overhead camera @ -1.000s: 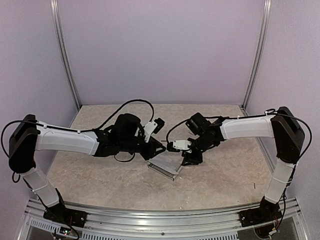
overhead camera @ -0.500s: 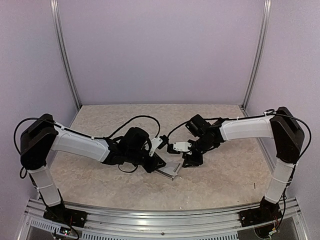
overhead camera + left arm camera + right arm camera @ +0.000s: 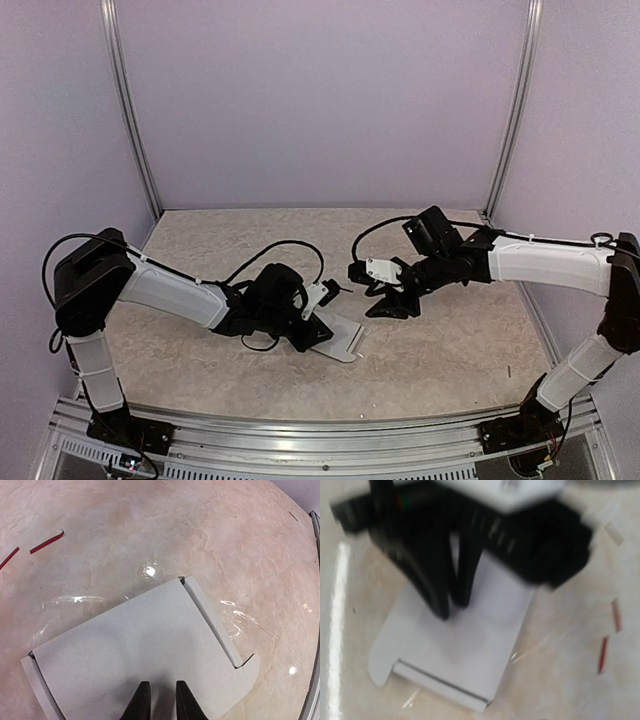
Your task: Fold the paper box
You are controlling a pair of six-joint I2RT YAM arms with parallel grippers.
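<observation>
Paper box (image 3: pixel 145 650): laid flat on the table (image 3: pixel 150 525).
Left tool (image 3: pixel 159 700): pressed on the box, fingers nearly closed.
Right tool (image 3: pixel 385 303): beside the box; state cannot be told.

No legible txt, labels or nos. on anything

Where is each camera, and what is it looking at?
Top camera: high up behind the arms, looking down at the table; both arms show, with the left hand on the paper box and the right hand off it.
Left wrist camera: on the left arm, looking down over its two dark fingertips pressing on the box.
Right wrist camera: on the right arm, a blurry look toward the left hand on the box; none of its own fingers show clearly.
All three views show the box.
</observation>
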